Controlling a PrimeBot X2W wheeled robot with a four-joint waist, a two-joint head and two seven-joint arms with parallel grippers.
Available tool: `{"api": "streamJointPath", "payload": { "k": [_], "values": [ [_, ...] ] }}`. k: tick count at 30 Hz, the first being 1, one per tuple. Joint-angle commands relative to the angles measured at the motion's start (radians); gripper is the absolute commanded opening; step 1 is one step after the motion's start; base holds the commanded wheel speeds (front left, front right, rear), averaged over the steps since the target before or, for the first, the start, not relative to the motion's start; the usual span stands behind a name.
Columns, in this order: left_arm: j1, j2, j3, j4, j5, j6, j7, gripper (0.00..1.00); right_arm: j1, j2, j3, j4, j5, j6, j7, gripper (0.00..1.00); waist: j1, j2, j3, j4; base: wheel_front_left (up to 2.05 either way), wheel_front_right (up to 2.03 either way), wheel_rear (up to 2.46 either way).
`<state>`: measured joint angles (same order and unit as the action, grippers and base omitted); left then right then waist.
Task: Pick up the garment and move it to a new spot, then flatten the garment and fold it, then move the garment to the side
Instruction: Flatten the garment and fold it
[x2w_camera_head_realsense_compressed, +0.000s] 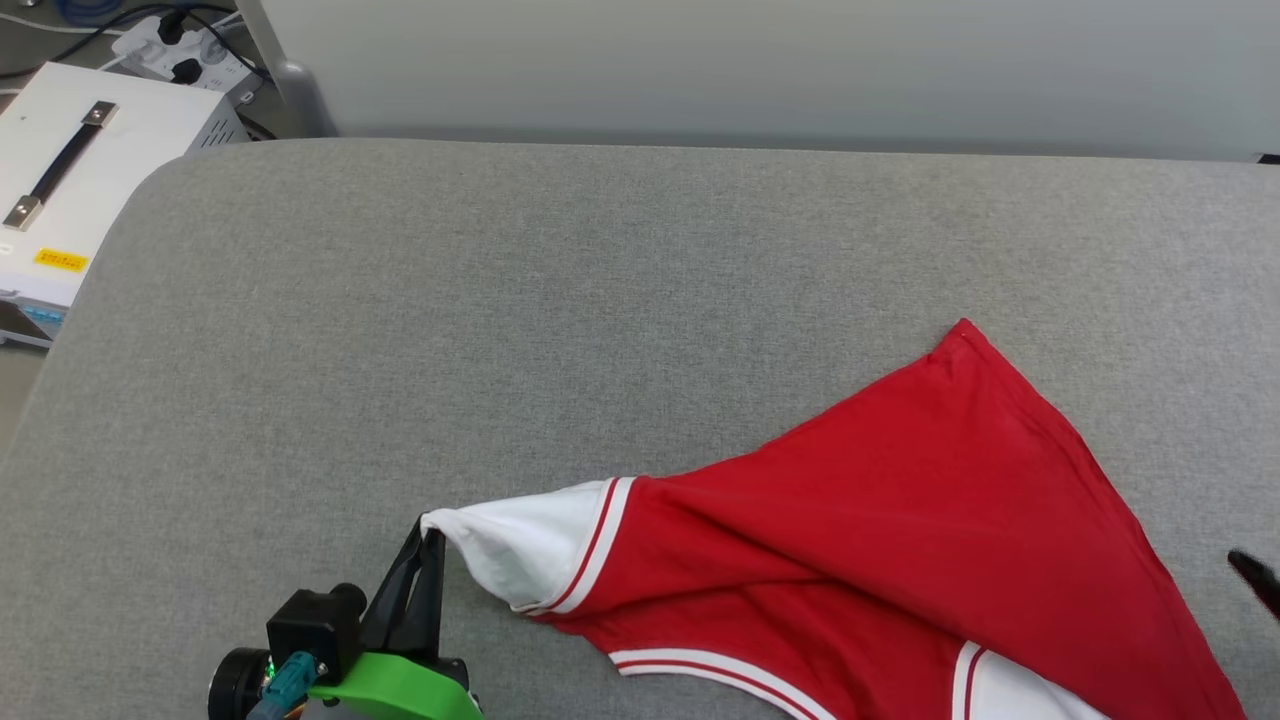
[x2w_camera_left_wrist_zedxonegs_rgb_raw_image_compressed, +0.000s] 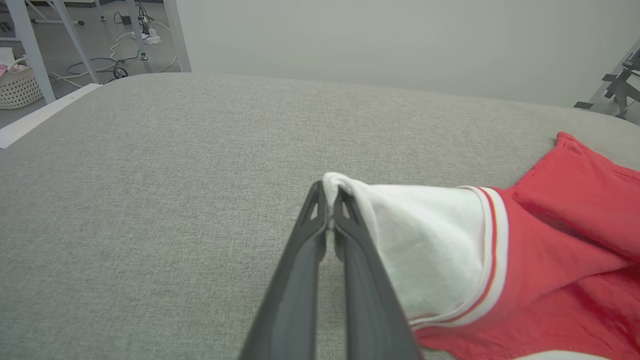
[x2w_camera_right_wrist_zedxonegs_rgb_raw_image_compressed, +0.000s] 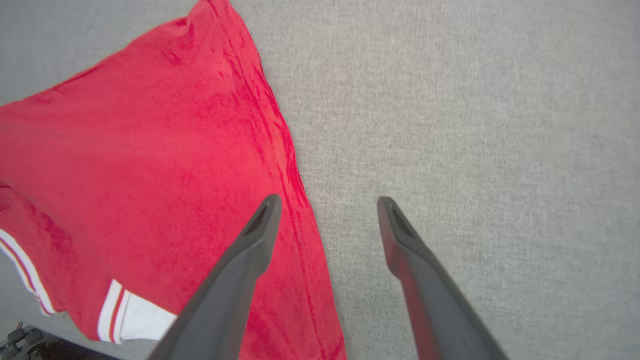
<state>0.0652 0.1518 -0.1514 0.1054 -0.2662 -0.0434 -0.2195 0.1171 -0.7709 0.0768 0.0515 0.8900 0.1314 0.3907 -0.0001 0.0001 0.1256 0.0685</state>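
Left gripper (x2w_camera_left_wrist_zedxonegs_rgb_raw_image_compressed: 328, 192): fingers pressed together, clamped on the tip of the white sleeve (x2w_camera_left_wrist_zedxonegs_rgb_raw_image_compressed: 425, 240) of the garment (x2w_camera_head_realsense_compressed: 900, 500), pulling that tip up off the surface (x2w_camera_head_realsense_compressed: 500, 300). Right gripper (x2w_camera_right_wrist_zedxonegs_rgb_raw_image_compressed: 327, 200): fingers wide apart, holding nothing; one finger is over the red hem, the other over bare surface, contact cannot be told. Garment lies at the near right of the surface, plain red side up, second sleeve with red-white striped trim at the near edge. Surface is covered in grey woven fabric with rounded corners, with a pale grey wall behind. Far left: white box (x2w_camera_head_realsense_compressed: 60, 170) with black handle and power strip (x2w_camera_head_realsense_compressed: 180, 50) with plugs. Left wrist view shows a woven basket (x2w_camera_left_wrist_zedxonegs_rgb_raw_image_compressed: 17, 87) and floor cables. Yellow label (x2w_camera_head_realsense_compressed: 60, 260) on the box: text too small to read.
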Motion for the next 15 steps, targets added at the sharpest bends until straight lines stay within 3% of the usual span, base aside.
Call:
{"api": "streamJointPath", "payload": {
  "k": [1, 8, 15],
  "values": [
    [0.003, 0.000, -0.001, -0.007, 0.003, 0.008, -0.002, 0.00, -0.033, -0.009, -0.032, -0.037, -0.012, -0.001, -0.009, 1.00, 0.0001, -0.0001, 0.005, 0.009, 0.00, 0.00, 0.00],
    [-0.028, -0.011, -0.024, -0.027, 0.012, 0.012, -0.005, 0.00, -0.193, -0.014, -0.132, -0.198, -0.083, -0.001, 0.070, 1.00, 0.0001, -0.0001, 0.064, 0.054, 0.00, 0.00, 0.00],
    [-0.094, -0.029, -0.058, -0.031, 0.025, 0.006, -0.015, 0.00, -0.426, -0.050, -0.022, -0.204, -0.105, -0.001, 0.273, 1.00, 0.0001, -0.0001, 0.148, 0.111, 0.00, 0.00, 0.00]
  ]
}}
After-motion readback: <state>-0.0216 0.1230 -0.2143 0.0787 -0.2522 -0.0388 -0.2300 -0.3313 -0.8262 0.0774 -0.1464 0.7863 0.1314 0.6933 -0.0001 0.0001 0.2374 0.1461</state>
